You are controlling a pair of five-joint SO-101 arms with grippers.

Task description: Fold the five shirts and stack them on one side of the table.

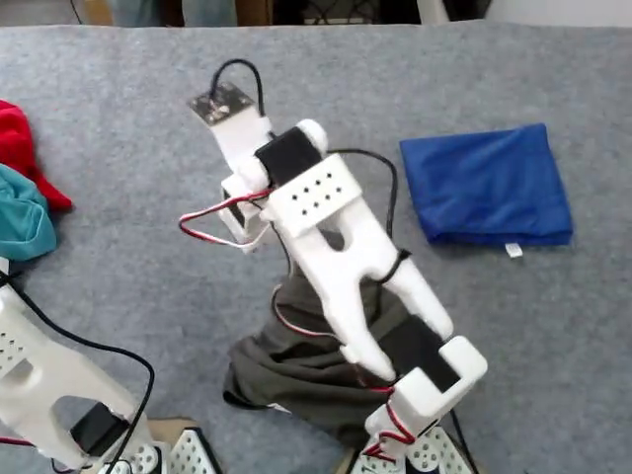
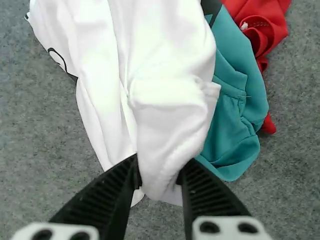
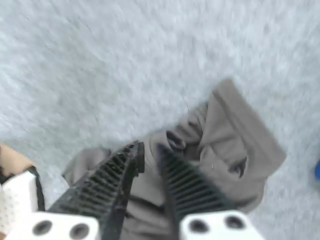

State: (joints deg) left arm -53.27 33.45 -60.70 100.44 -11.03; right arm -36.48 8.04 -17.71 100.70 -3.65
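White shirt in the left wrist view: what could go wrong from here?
1. The left gripper pinches the white shirt by one bunched fold, so it may slip out or hang crumpled.
2. The white shirt looks to overlap the teal shirt, which overlaps the red shirt; pulling might drag them along.

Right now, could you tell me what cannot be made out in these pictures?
High view: dark grey crumpled shirt, middle hidden by the white right arm.
High view: red shirt and teal shirt, cut by the left edge.
Left wrist view: white shirt in the left gripper, cut by the frame edge.
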